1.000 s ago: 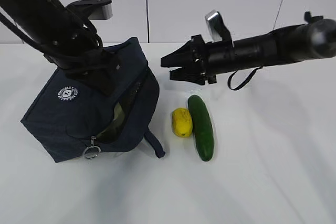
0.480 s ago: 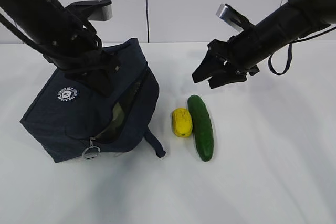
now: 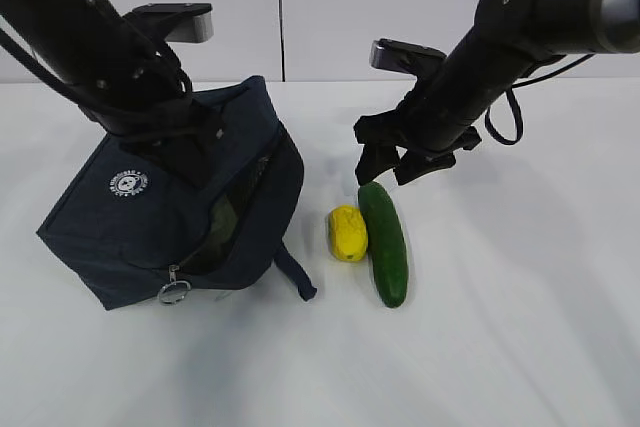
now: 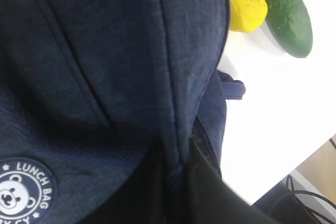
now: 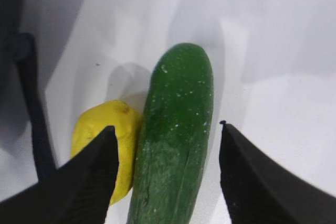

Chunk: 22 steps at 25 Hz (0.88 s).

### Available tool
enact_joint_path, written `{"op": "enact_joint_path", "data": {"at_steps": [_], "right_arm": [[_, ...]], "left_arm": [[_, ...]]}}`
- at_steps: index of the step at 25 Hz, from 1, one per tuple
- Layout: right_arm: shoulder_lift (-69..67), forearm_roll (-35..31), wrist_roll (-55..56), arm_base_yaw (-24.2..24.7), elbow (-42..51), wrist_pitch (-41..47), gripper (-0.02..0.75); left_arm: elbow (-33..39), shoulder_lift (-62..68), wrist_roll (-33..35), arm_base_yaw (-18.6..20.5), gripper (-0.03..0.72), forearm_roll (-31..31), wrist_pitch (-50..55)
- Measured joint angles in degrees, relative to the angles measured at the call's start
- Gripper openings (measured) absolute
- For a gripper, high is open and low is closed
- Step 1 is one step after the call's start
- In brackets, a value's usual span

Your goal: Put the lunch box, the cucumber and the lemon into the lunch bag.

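here the bag [image 3: 170, 212] sits tilted on the left of the white table [image 3: 520, 327], its zipped top open toward the right, the round white logo [image 3: 128, 182] on its upper face and the metal ring pull [image 3: 173, 292] hanging at the front corner. a pale greenish shape shows through the opening; it may be the box, but i cannot tell for sure. one loop handle [image 3: 294, 275] lies on the table at the bag's right foot.

the left gripper [image 3: 185, 137] is pressed against the top of the bag, near the opening. in the left wrist view dark fabric fills most of the frame, with the white table, the lemon and the cucumber at the top right. that claw is shut, perhaps pinching the thin cloth.

the lemon [image 3: 347, 232] and the cucumber [image 3: 383, 241] lie side by side just right of the bag, touching along their lengths, lemon on the left. the cucumber runs from back to front and reaches farther forward than the lemon.

the right gripper [image 3: 388, 163] hangs just above the cucumber's far end, pointing down. its claw is spread wide and holds nothing: in the right wrist view the two black fingers [image 5: 252, 182] straddle the cucumber [image 5: 173, 140], with the left finger over the lemon [image 5: 107, 140], neither one touching.
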State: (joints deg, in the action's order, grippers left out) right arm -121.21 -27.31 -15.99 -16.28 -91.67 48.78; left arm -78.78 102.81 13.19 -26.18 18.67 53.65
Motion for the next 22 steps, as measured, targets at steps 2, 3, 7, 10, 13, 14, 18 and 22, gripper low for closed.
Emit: {"op": "enact_joint_path", "data": {"at_steps": [2, 3, 7, 10, 13, 14, 18, 22], "right_arm": [[-1.05, 0.58, 1.03, 0.00, 0.00, -0.39, 0.463], [-1.60, 0.73, 1.64, 0.00, 0.00, -0.52, 0.463], [-4.32, 0.85, 2.76, 0.00, -0.70, -0.88, 0.463], [-5.96, 0.23, 3.22, 0.00, -2.06, -0.88, 0.463], [-6.97, -0.10, 3.78, 0.00, -3.68, -1.01, 0.463], [-7.47, -0.27, 4.05, 0.00, -4.21, -1.01, 0.463], [-10.13, -0.83, 4.64, 0.00, -5.66, 0.87, 0.447], [-10.72, -0.74, 4.92, -0.18, -6.93, 1.98, 0.350]], "left_arm": [[0.00, 0.00, 0.00, 0.00, 0.021, -0.12, 0.09], [0.00, 0.00, 0.00, 0.00, 0.021, -0.12, 0.09], [0.00, 0.00, 0.00, 0.00, 0.021, -0.12, 0.11], [0.00, 0.00, 0.00, 0.00, 0.021, -0.24, 0.21], [0.00, 0.00, 0.00, 0.00, 0.021, -0.37, 0.21], [0.00, 0.00, 0.00, 0.00, 0.021, -0.37, 0.21], [0.00, 0.00, 0.00, 0.00, 0.021, -0.37, 0.22], [0.00, 0.00, 0.00, 0.00, 0.021, -0.39, 0.42]]}}
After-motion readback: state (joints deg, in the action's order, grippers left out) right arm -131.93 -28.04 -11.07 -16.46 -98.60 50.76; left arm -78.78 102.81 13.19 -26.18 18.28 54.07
